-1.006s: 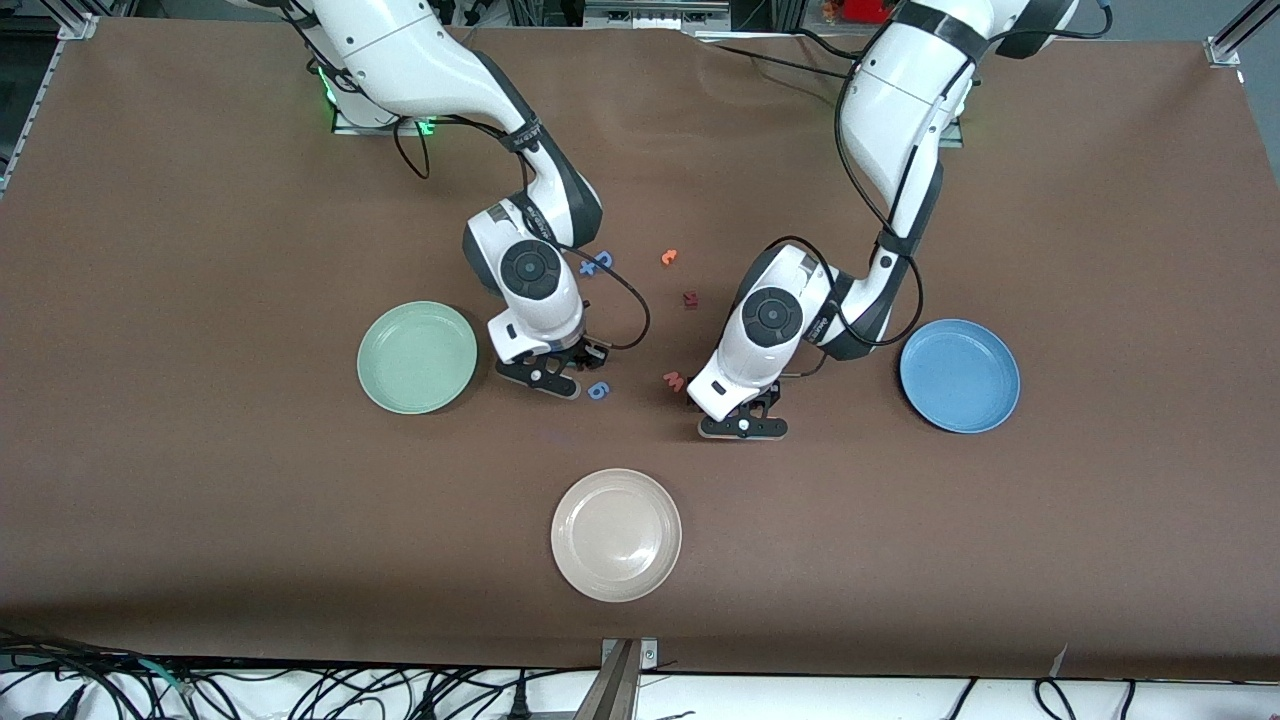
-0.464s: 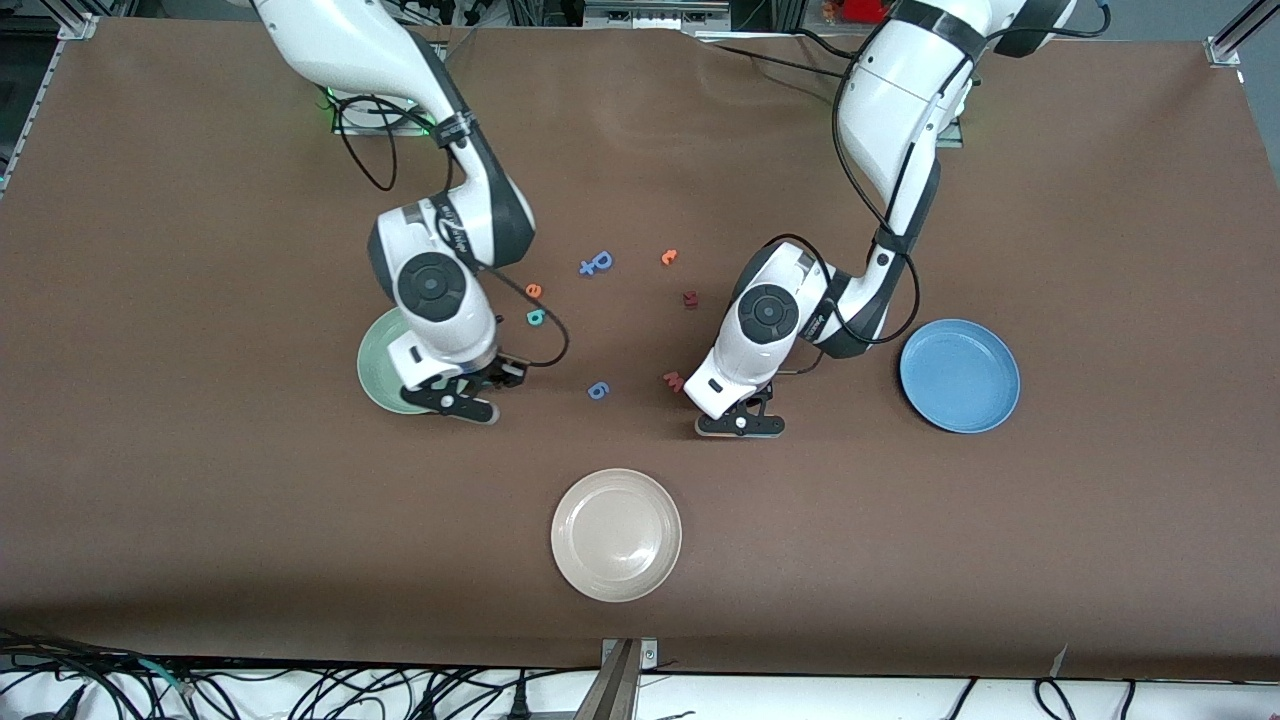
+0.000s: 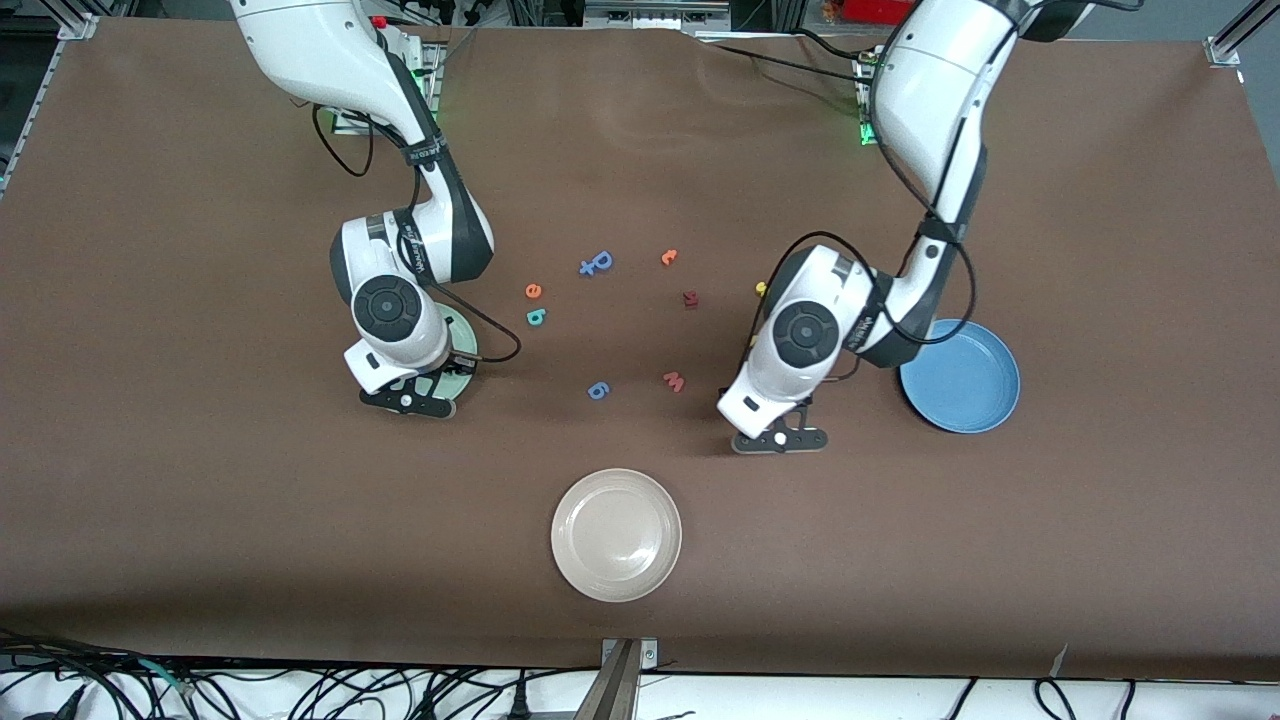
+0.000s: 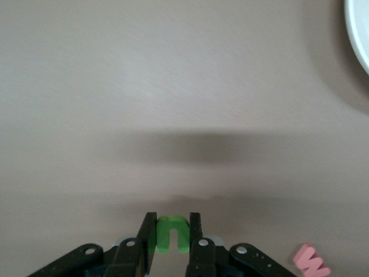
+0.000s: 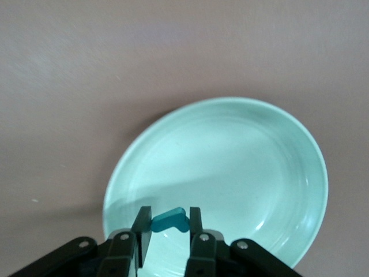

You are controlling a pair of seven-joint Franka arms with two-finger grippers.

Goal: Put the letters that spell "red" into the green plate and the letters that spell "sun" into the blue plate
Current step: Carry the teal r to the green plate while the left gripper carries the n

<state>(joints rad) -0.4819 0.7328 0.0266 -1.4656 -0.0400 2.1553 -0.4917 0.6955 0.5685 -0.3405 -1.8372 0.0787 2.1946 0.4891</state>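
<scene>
Three plates sit on the table, green plate [image 3: 461, 330], blue plate [image 3: 960, 376] and a beige plate [image 3: 616, 535], with several loose letters scattered between the two arms, among them the orange "e" [image 3: 534, 291], the teal "d" [image 3: 537, 317] and a yellow letter [image 3: 761, 289] peeking out beside the left arm. The right gripper [image 5: 167, 231] hangs over the green plate just inside its rim, clenched on the teal "r" [image 5: 170, 221]. The left gripper [image 4: 171, 235] is clamped on the green "n" [image 4: 172, 232] over bare tabletop, the salmon "w" [image 4: 311, 261] just beside it and the blue plate's edge close to its arm
</scene>
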